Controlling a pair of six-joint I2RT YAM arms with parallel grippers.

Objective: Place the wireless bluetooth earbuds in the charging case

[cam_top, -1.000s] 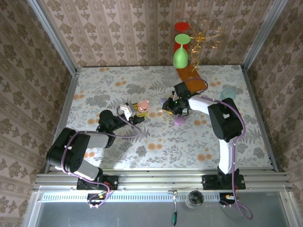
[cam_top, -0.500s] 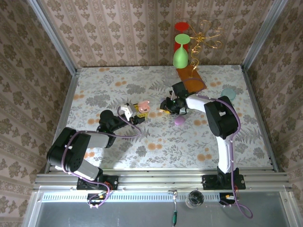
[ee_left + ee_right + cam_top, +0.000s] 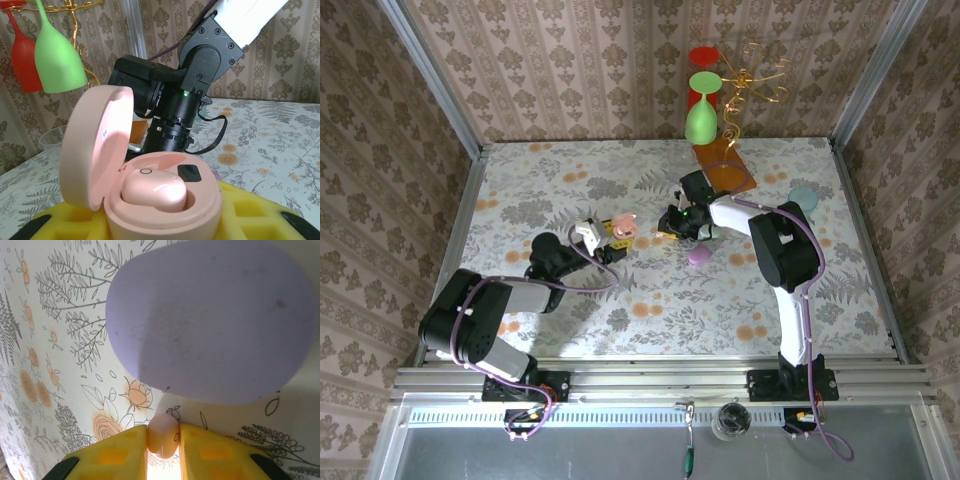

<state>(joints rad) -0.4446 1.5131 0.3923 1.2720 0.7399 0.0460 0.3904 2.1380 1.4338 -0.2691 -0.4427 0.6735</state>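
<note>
My left gripper [image 3: 609, 233] is shut on the open pink charging case [image 3: 165, 200], which rests between its yellow fingers [image 3: 260, 210]. The lid [image 3: 95, 145] stands up on the left. One pink earbud [image 3: 155, 192] sits in a well of the case. My right gripper [image 3: 163, 442] is low over the table, just right of the case in the top view, and its yellow fingers are shut on a second small pink earbud [image 3: 162, 434]. In the top view the right gripper [image 3: 673, 222] is a short way from the case [image 3: 623, 226].
A large lilac pebble-shaped case [image 3: 215, 320] lies right beyond the right fingertips. Another lilac case [image 3: 699, 255] lies on the floral tabletop [image 3: 650, 310]. At the back stand a green glass [image 3: 700, 115], a red glass [image 3: 703, 58] and a brown board [image 3: 723, 165]; a teal disc [image 3: 803, 197] is at right.
The right gripper has shifted slightly left and closed onto the small pink earbud. The left gripper and the open case have stayed still.
</note>
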